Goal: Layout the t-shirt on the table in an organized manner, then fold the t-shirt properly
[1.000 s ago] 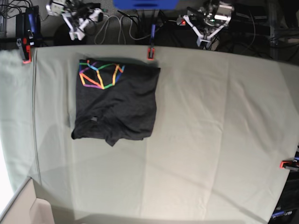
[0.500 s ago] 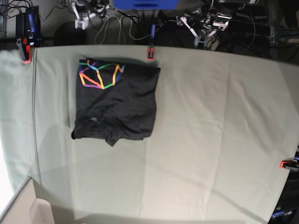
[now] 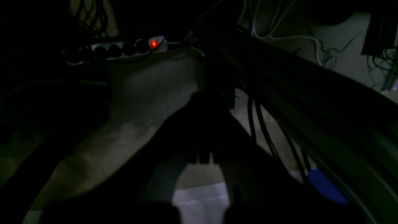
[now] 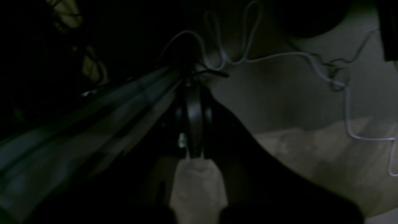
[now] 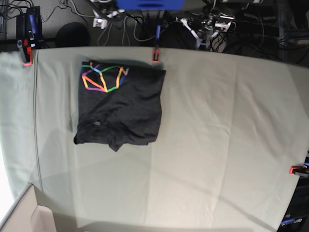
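The charcoal-black t-shirt [image 5: 118, 104] lies folded into a rough rectangle on the far left part of the table [image 5: 217, 135]. Its rainbow line print [image 5: 104, 77] faces up at the far left corner. Both arms are drawn back behind the table's far edge, away from the shirt. My left gripper [image 5: 197, 32] is over the cables at the back right. My right gripper [image 5: 100, 19] is at the back left. In the dark wrist views the left gripper [image 3: 209, 102] and the right gripper [image 4: 193, 105] show as silhouettes with the fingers meeting, holding nothing. The shirt is out of both wrist views.
Red clamps sit at the far edge [image 5: 155, 54], the far left corner [image 5: 26, 55] and the right edge [image 5: 297, 170]. Cables, a power strip [image 3: 124, 48] and a blue unit [image 5: 149, 4] lie behind the table. A pale box corner [image 5: 24, 217] is at the front left.
The right arm has pulled further back and inward, and the left arm has shifted slightly inward, behind the far edge of the table. The t-shirt has not moved.
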{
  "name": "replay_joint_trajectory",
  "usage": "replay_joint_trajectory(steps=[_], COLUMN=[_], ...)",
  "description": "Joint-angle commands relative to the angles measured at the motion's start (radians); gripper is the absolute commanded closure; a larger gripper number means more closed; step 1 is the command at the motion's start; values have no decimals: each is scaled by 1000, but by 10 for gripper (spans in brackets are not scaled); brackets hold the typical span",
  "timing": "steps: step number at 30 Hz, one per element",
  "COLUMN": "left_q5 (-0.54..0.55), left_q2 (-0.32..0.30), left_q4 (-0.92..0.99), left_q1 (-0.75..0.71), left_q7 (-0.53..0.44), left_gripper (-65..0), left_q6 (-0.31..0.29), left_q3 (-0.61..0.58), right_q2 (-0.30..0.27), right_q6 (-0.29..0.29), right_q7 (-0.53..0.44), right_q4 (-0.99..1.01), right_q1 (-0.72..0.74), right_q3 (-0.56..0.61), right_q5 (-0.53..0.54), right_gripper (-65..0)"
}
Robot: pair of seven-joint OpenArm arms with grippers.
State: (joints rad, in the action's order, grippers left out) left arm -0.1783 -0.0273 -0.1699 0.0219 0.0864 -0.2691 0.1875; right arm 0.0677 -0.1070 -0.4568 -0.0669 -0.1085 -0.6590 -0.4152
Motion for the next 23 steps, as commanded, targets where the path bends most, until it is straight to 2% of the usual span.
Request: replay_joint_trajectory(steps=[1,7,9,10,13,15,23], left_q5=[1,1,1,1,1,3,3], left_q2=[-1,8,11,16,17,16,42], left_q4=[-4,0,0,2,34,92,125], left_q1=[-1,-4,-12,-18,-20,-10,-9], left_q7=[-4,-6,-46,-78,-159,-199,-230], left_gripper=[-3,-3,-3,-3,-3,-3,-3], left_q6=[-3,-2,0,12,124,167,172], left_q3=[0,2,2,2,4,4,4], right_q2=[4,25,24,22,-1,-6,-24], right_q6=[3,2,0,0,2,2,3], right_q7=[-12,-12,-10,-10,-10,-4,-1], right_q4=[-1,-46,-46,-47,-47,-47,-49], right_q1=[-4,-4,-4,-6,-7,-7,-3], right_q3=[0,0,6,18,92,135,216], right_q5=[-1,-1,-1,-1,-1,0,0], right_gripper=[0,0,0,0,0,0,0])
